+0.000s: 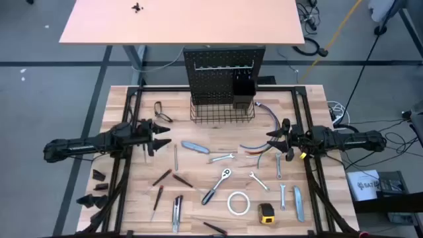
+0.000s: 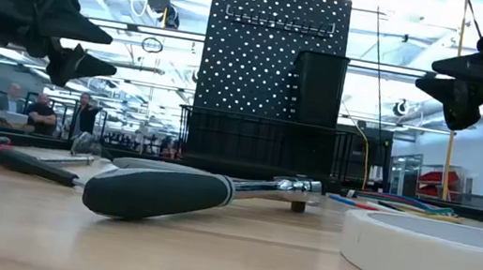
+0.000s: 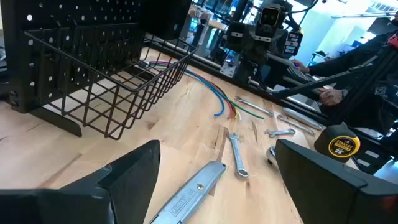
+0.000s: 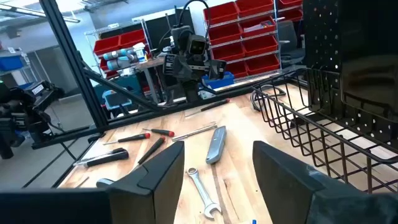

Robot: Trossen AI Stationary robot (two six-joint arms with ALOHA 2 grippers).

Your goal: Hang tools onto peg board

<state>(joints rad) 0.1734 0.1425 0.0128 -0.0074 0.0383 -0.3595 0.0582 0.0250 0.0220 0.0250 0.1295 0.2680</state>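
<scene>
Seen from above: peg board (image 1: pixel 225 69) upright at upper centre of the wooden table (image 1: pixel 119 106), wire basket (image 1: pixel 223 112) at its foot, small black bin (image 1: pixel 243 89) on its right part. Tools all flat on the tabletop, none on the hooks. Left gripper (image 1: pixel 160 137) at centre-left of the frame, raised off the wood, fingers spread, nothing between them. Right gripper (image 1: pixel 269 140) at centre-right, facing the left one, fingers parted and likewise empty. Between the two, just below centre: grey utility knife (image 1: pixel 195 147), then a silver wrench (image 1: pixel 221 157) to its right. Bundle of coloured wires (image 1: pixel 261 142) curving down from the basket's right corner toward the right gripper. Lower centre: ratchet (image 1: pixel 217 186) lying slantwise, white tape roll (image 1: pixel 238 203) just right of it, yellow tape measure (image 1: pixel 266 212) further right and lower. Lower left: red-and-black screwdrivers (image 1: pixel 162 177) scattered, a second utility knife (image 1: pixel 177 213) near the bottom edge. Glasses (image 1: pixel 161 111) at upper left of the table, well apart from the rest. More wrenches (image 1: pixel 282 196) at lower right.
</scene>
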